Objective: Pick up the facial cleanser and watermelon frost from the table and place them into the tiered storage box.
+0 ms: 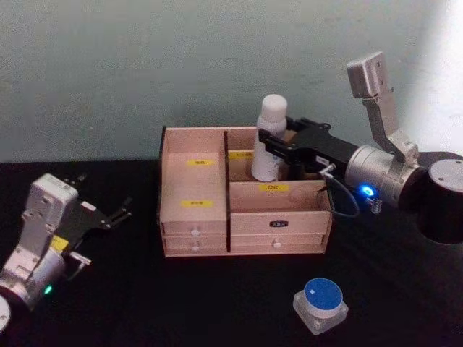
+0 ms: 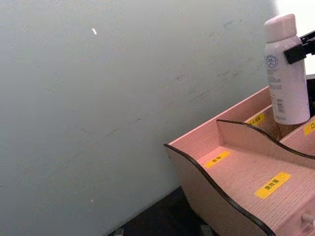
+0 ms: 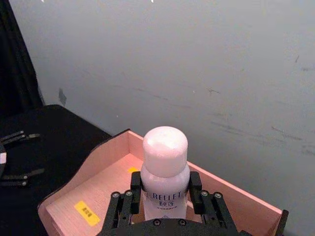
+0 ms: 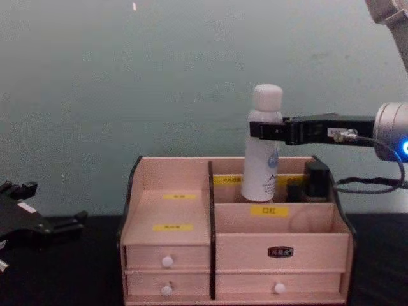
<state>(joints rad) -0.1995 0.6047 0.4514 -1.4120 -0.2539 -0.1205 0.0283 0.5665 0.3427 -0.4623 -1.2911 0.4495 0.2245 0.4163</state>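
Note:
The facial cleanser (image 1: pixel 273 116), a tall white bottle, is held nearly upright just above the back right compartment of the tiered storage box (image 1: pixel 278 220). My right gripper (image 1: pixel 269 148) is shut on its body just below the cap, reaching in from the right. The right wrist view has the facial cleanser (image 3: pixel 165 147) between both fingers (image 3: pixel 135 186). In the chest view the foot of the facial cleanser (image 4: pixel 258 172) shows just above the divider. The watermelon frost (image 1: pixel 320 302), a squat blue-lidded jar, sits on the table in front of the box, to the right. My left gripper (image 1: pixel 106 191) rests open at the far left.
A black cloth (image 1: pixel 181 303) covers the table and a pale wall (image 1: pixel 145 65) rises close behind the box. A dark object (image 4: pixel 317 178) stands in the box's back right corner beside the bottle. The box's left compartments (image 2: pixel 236 172) hold nothing.

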